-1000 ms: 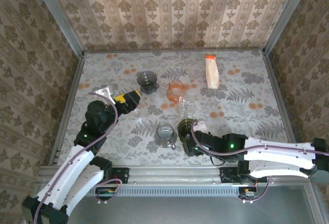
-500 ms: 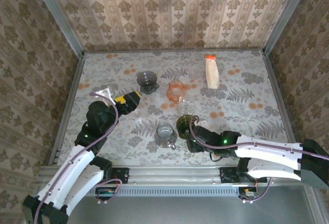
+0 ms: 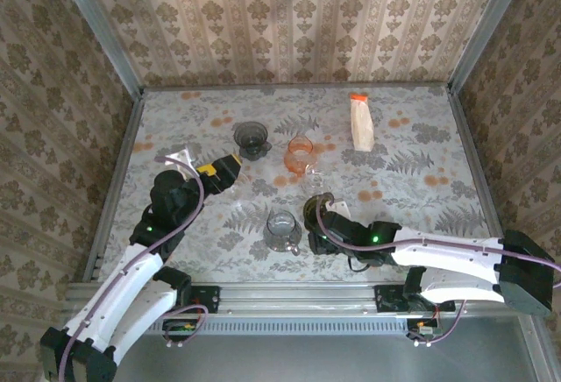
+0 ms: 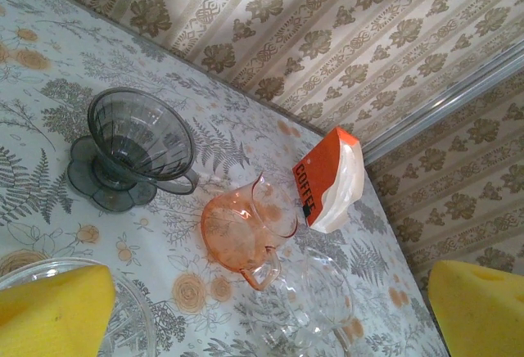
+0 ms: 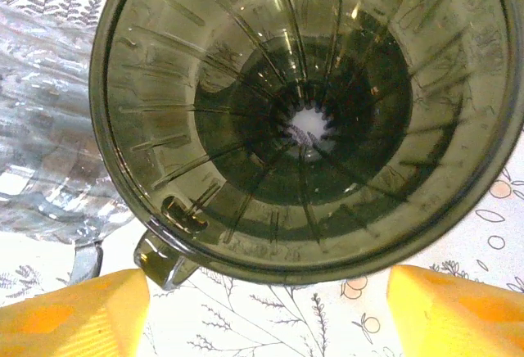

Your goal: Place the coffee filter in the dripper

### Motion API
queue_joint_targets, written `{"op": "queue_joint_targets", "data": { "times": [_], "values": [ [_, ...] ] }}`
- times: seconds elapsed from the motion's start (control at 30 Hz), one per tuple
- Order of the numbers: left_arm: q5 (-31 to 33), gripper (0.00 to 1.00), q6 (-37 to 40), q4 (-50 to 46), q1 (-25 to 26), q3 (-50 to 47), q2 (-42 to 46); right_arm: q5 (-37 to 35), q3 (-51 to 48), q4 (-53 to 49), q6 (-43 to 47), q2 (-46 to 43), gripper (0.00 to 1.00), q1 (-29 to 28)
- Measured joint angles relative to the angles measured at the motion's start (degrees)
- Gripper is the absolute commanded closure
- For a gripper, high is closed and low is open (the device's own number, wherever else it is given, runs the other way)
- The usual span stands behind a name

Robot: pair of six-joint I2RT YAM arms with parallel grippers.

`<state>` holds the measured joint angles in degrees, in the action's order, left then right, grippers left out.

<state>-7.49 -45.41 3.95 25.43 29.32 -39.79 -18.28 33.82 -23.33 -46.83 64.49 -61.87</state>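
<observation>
The coffee filter pack (image 3: 361,123), orange and white, lay near the far edge of the table (image 3: 421,180), well apart from both my grippers. The dark dripper (image 5: 307,119) stood upright at the near middle, a clear glass vessel (image 5: 41,160) just beside it. My right gripper (image 5: 270,316) sat just short of the dripper's rim, pads spread apart. My left gripper (image 4: 262,316) hung spread wide, facing a grey dripper (image 4: 135,148) and an orange jug (image 4: 246,230).
</observation>
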Motion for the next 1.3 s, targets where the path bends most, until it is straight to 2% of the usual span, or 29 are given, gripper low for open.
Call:
{"op": "queue_joint_targets", "data": {
  "times": [0.23,0.4,0.63,0.73,0.83,0.93,1.13,1.23,1.3],
  "values": [
    [-0.2,0.0,0.0,0.6,0.0,-0.1,0.0,-2.4,0.2,-0.1,-2.7,-0.7,0.17,-0.4],
    [-0.3,0.0,0.0,0.8,0.0,-0.1,0.0,-3.0,0.9,-0.5,-4.5,-1.8,0.11,-0.9],
    [-0.5,0.0,-0.1,2.0,0.0,-1.2,0.0,-4.0,3.5,-0.8,-6.4,2.0,0.12,-1.6],
    [-0.7,0.0,0.0,2.1,0.0,-1.2,0.0,-4.1,4.3,-1.4,-7.3,4.7,0.18,-1.6],
    [-0.8,0.0,0.0,2.1,0.0,-1.2,0.0,-4.6,4.7,-2.6,-8.2,6.1,0.28,-1.6],
    [-1.0,0.0,-0.1,2.1,0.0,-1.2,0.0,-5.4,4.7,-3.6,-8.6,6.2,0.42,-1.7],
    [-1.1,0.0,-0.1,2.1,0.0,-1.2,0.0,-6.0,4.7,-4.0,-6.6,5.7,0.61,-1.7],
    [-1.1,0.0,-0.1,2.1,0.0,-1.2,0.0,-6.0,4.7,-3.9,-5.4,5.6,0.66,-1.7],
    [-1.1,0.0,-0.2,2.1,0.0,-1.2,0.0,-5.9,4.7,-3.8,-4.9,5.6,0.66,-1.7]
  ]
}}
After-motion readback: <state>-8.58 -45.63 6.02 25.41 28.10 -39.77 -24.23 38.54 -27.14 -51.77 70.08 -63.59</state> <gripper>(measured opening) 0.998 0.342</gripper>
